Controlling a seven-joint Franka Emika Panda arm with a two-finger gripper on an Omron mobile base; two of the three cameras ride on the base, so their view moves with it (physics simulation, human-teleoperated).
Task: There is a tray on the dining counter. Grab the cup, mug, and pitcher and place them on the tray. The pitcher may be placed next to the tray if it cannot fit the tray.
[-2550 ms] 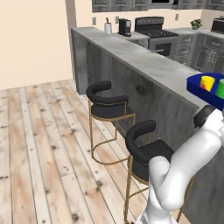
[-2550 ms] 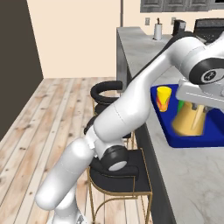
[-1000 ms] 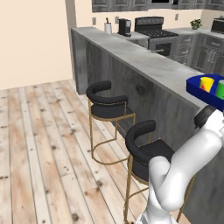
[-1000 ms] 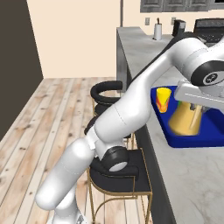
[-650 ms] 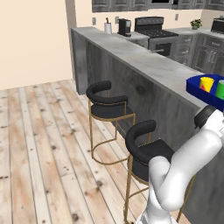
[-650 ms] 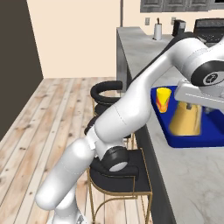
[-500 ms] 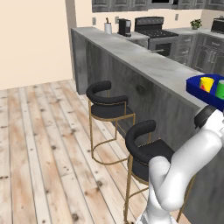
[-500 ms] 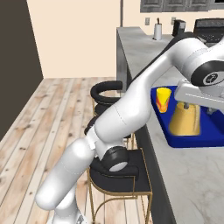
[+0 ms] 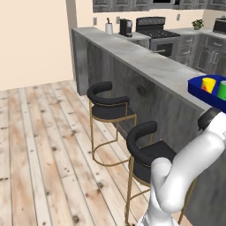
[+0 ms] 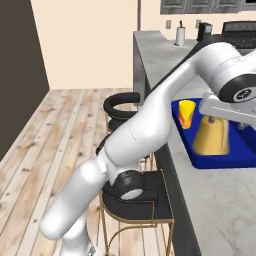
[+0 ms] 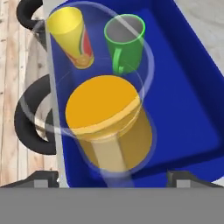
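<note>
The pitcher [image 11: 109,127] is clear, flared at the base, orange-yellow in its lower half, and stands upright inside the deep-blue tray [image 11: 183,109] on the dining counter [image 10: 220,200]. Beyond it in the tray stand the yellow cup [image 11: 72,37] and the green mug [image 11: 124,41], side by side, near but apart. The gripper [image 11: 111,177] hangs directly above the pitcher, fingers [image 11: 43,178] spread wide either side, released. Two black stools [image 9: 110,103] line the counter's front
</note>
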